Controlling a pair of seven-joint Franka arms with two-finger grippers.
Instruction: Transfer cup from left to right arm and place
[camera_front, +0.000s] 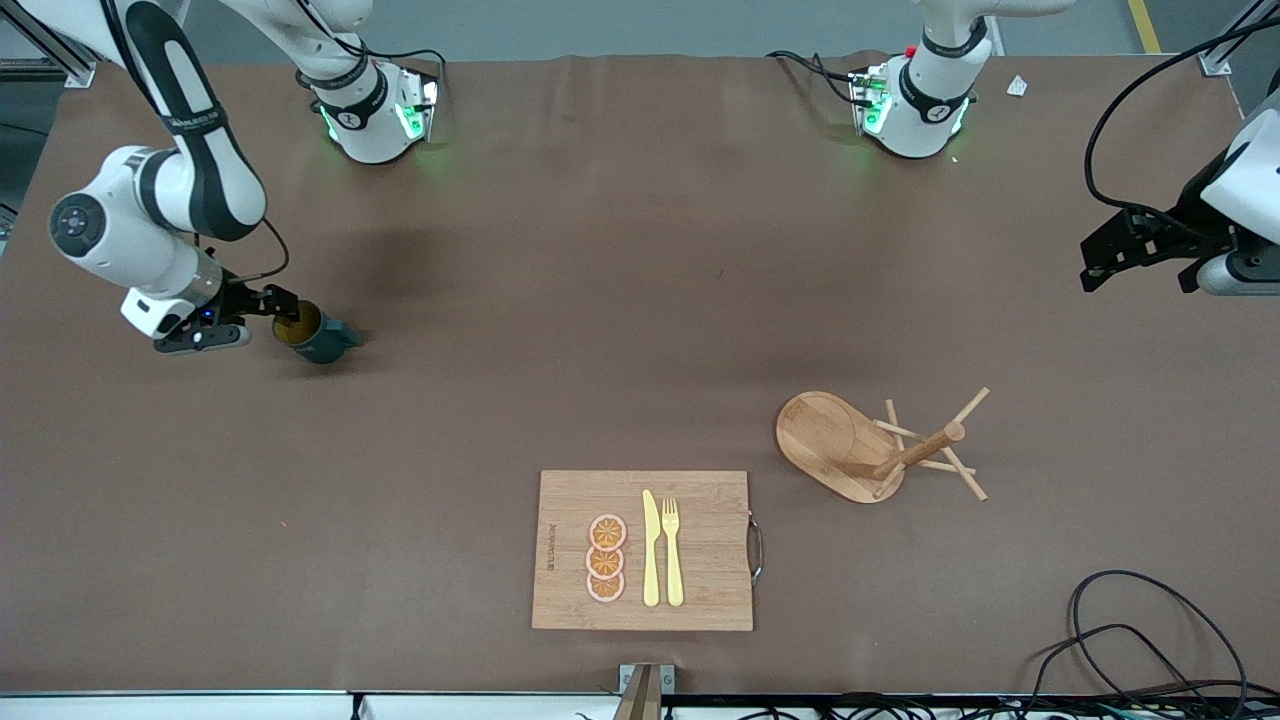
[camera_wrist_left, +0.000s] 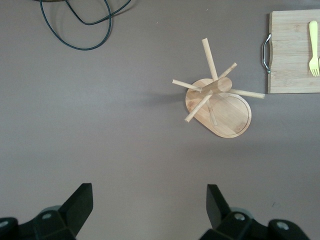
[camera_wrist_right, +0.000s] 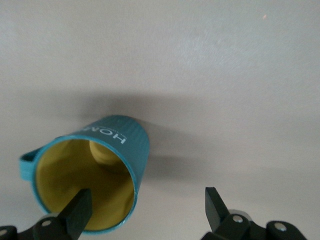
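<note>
The dark teal ribbed cup (camera_front: 318, 340) stands on the brown table near the right arm's end, its yellowish inside showing. My right gripper (camera_front: 268, 303) is low beside it and open. In the right wrist view one fingertip (camera_wrist_right: 80, 207) lies over the cup's (camera_wrist_right: 120, 140) mouth and the other is outside its wall, so the rim sits between the spread jaws of my right gripper (camera_wrist_right: 147, 202) without being clamped. My left gripper (camera_front: 1135, 255) is open and empty, up in the air at the left arm's end of the table, and waits; it also shows in its own wrist view (camera_wrist_left: 149, 200).
A wooden peg rack (camera_front: 880, 450) stands upright toward the left arm's end, also in the left wrist view (camera_wrist_left: 217, 102). A cutting board (camera_front: 720, 560) with orange slices, a yellow knife and a fork is near the front edge. Black cables (camera_front: 1140, 640) lie at the front corner.
</note>
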